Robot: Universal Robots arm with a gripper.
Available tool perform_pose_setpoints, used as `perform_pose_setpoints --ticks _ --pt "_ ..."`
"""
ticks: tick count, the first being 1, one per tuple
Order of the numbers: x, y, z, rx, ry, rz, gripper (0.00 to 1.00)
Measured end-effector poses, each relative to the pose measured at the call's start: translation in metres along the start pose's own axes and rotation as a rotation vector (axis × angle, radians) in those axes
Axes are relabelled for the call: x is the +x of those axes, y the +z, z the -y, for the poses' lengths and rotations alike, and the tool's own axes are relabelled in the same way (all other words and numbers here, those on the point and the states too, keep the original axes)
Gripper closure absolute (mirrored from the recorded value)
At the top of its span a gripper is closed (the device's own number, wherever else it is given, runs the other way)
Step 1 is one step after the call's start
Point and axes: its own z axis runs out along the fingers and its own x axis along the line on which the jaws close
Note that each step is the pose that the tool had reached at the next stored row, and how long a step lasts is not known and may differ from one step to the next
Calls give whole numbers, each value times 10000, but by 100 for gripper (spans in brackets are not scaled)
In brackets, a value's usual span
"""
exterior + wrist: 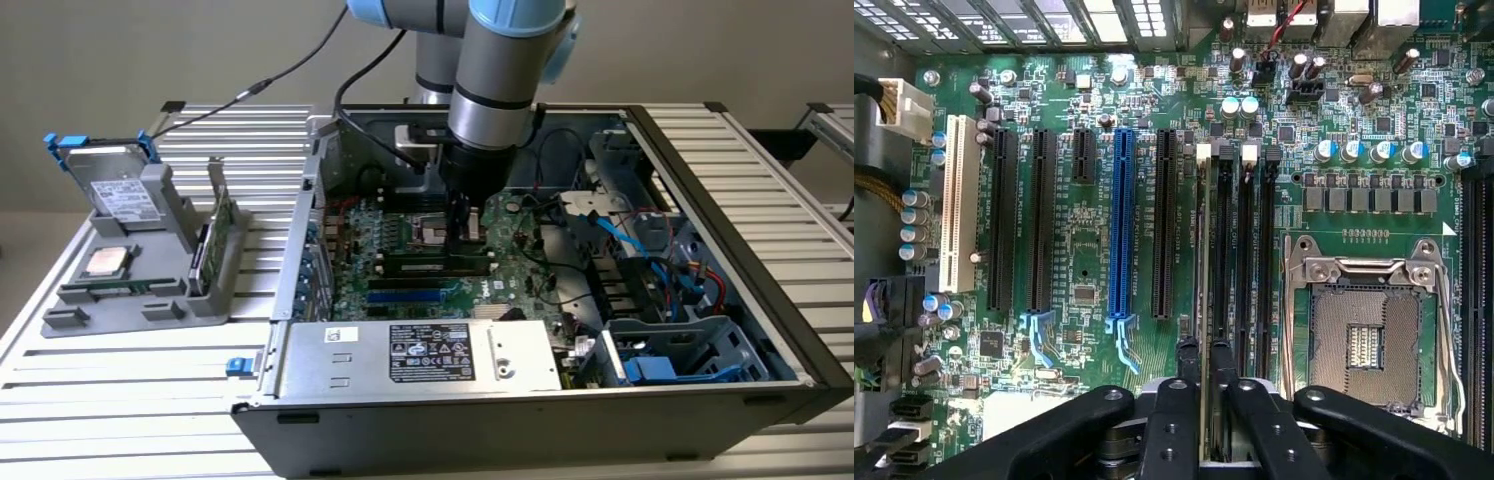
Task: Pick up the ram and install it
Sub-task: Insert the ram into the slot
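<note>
My claw (1204,352) is down over the board, jaws narrow, pinching the ram (1203,250) edge-on between the fingers (1188,360). The ram runs out ahead of the claw along its slot and ends at the white latch (1203,152). To seat it well, I judge the push must go straight down and even, with the stick square, so it cannot rock toward the empty slot (1224,250) just beside. The socket (1364,340) lies off to one side, and I'd stay clear of it.
</note>
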Motion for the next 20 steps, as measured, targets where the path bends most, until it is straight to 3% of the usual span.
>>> perform_pose_setpoints --ticks 3,4,6,8,9,17,18,20 --pt "0 0 0 0 -1 0 66" --pt "0 0 0 0 -1 0 66" --pt "0 -1 0 -1 -1 1 54" --pt "2 -20 -2 0 -1 0 54" --pt "3 -41 -6 -1 -2 0 48" --pt "14 -196 -100 -1 -1 1 48" --pt "14 -196 -100 0 -1 1 50" --pt "14 -196 -100 0 -2 1 63"
